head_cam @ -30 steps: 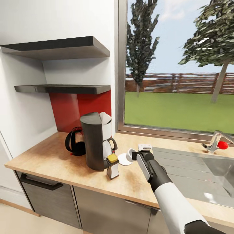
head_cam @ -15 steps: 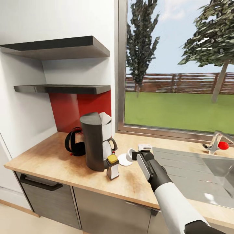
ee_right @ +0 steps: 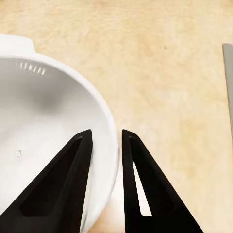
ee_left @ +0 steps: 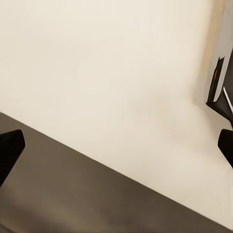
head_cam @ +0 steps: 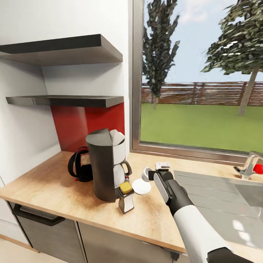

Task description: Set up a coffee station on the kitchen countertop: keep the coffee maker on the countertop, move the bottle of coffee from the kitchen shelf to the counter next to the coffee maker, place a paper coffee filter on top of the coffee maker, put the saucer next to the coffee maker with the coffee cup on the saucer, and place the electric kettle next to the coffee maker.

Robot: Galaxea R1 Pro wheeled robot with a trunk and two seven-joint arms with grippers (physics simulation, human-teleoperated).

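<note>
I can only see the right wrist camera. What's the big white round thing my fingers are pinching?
Observer: That's the cup. The right gripper holds its wall, and the head view shows it tipped sideways.
Operator: Where's the saucer?
Observer: The saucer lies on the counter just below the cup, beside the coffee maker. I can't tell if cup and saucer touch.
Operator: Is other stuff there too?
Observer: Yes, the bottle stands in front of the coffee maker, and the kettle sits on its far side from the saucer.
</note>
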